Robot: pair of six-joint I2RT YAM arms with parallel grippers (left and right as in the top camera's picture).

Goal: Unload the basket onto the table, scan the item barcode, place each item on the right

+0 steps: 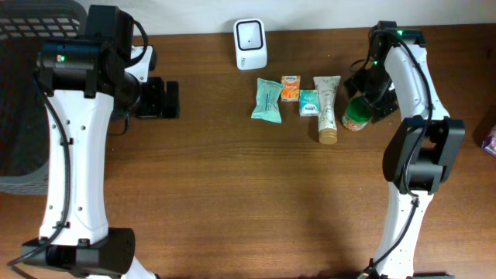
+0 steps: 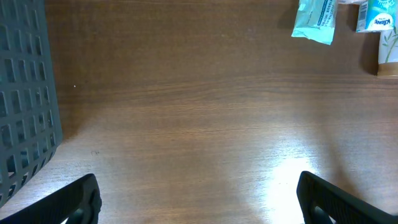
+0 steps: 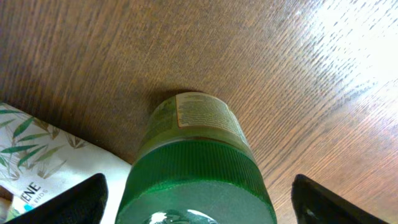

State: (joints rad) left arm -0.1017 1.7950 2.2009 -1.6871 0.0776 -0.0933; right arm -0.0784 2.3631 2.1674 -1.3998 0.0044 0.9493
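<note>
Right hand [image 3: 198,208] spread either side of a round jar [image 3: 200,115] with ribbed green lid [image 3: 186,174].

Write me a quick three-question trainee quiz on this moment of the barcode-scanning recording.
1. True or false: the right claw is clamped shut on the green-lidded jar.
2. Which item lies right beside the jar? A) the leaf-print tube B) the teal pouch C) the orange packet
3. What does the left claw have between its fingers?
Key: 1 false, it stands open around the jar. 2 A. 3 nothing, only bare table.
</note>
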